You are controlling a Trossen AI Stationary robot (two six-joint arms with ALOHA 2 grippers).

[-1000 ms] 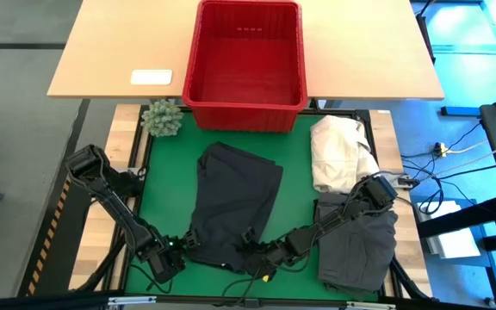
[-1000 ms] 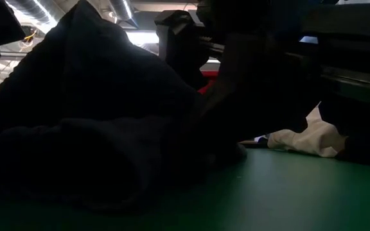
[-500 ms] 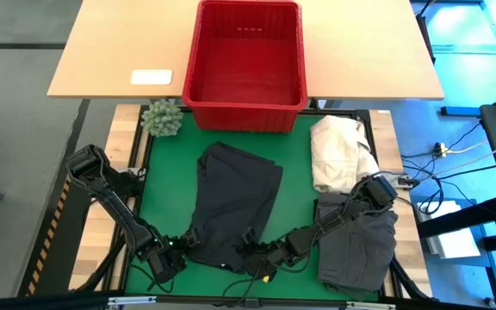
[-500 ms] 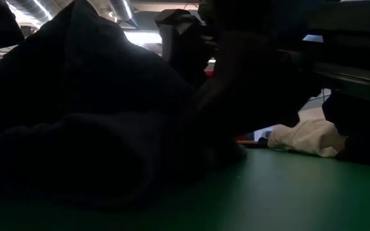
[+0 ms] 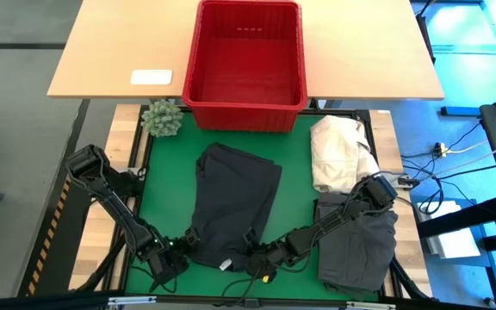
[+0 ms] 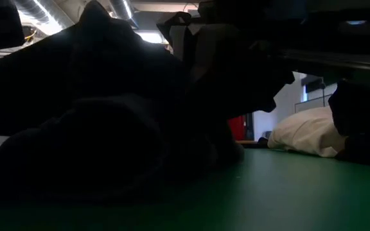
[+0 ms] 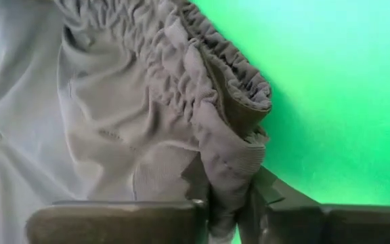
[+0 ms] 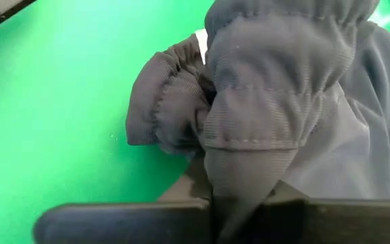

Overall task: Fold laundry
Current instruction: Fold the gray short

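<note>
Grippers: my left gripper (image 7: 225,210) and right gripper (image 8: 239,203) each pinch the shorts (image 5: 231,211) waistband at the near edge, closed tight, ready to lift for folding.

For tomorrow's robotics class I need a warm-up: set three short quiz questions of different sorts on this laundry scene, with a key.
1. True or false: the red basket holds folded clothes.
2. Multiple choice: what is each pincer shut on? A) the cream-white cloth heap B) the near hem of the dark garment on the green mat C) the small green plant
3. Short answer: what lies under the right arm, beside the mat's right edge?

Key:
1. False; it shows nothing inside.
2. B; the left pincer and right pincer each pinch its gathered hem.
3. A second, dark grey garment.
</note>
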